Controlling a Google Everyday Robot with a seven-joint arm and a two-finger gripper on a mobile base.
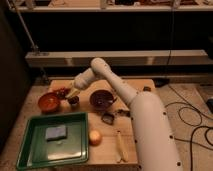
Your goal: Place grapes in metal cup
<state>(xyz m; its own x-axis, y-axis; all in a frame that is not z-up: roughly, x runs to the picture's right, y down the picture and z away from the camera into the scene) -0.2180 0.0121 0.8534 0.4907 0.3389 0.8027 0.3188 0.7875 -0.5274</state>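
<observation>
My gripper (pixel 74 94) hangs at the end of the white arm (pixel 115 82), low over the left part of the wooden table (pixel 130 85). Right beneath it is a small dark thing (pixel 73 102); I cannot tell whether it is held or stands on the table. A dark reddish cluster that looks like the grapes (pixel 62 91) lies just left of the gripper, behind the orange bowl. A small greyish cup-like thing (pixel 107 118), possibly the metal cup, sits near the table's middle, in front of the brown bowl.
An orange bowl (pixel 49 102) is at the left and a dark brown bowl (pixel 102 99) at the centre. A green tray (pixel 35 150) holds a blue sponge (pixel 56 132). An orange fruit (pixel 95 137) and a banana (pixel 120 146) lie at the front. Cables run on the floor at right.
</observation>
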